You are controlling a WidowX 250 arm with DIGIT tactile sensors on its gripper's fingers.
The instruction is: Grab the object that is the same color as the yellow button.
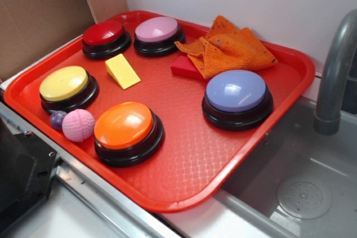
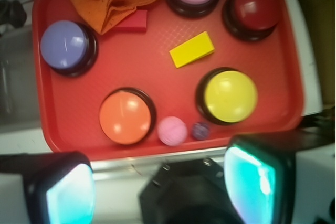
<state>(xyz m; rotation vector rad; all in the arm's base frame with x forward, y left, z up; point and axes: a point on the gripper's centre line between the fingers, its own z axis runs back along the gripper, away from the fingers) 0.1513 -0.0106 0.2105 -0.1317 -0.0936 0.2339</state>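
With the gripper (image 2: 160, 182) fingers released and high above the tray (image 2: 157, 66), bring them down over the yellow wedge (image 2: 192, 49) lying between the yellow button (image 2: 230, 96) and the red button (image 2: 255, 8), jaws across its narrow sides.

Lighting bright and even; soft glare on the button domes. Wrist view blurred throughout, pincer fingers (image 2: 247, 182) most out of focus.

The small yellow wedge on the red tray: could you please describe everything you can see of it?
The small pale-yellow wedge-shaped block looks smooth, solid and matte, like a cheese slice. It lies flat on the red plastic tray, its sloped face upward, thick end toward the far buttons. It sits between the yellow dome button, the dark red dome button and the pink dome button, touching none. Nothing holds it.
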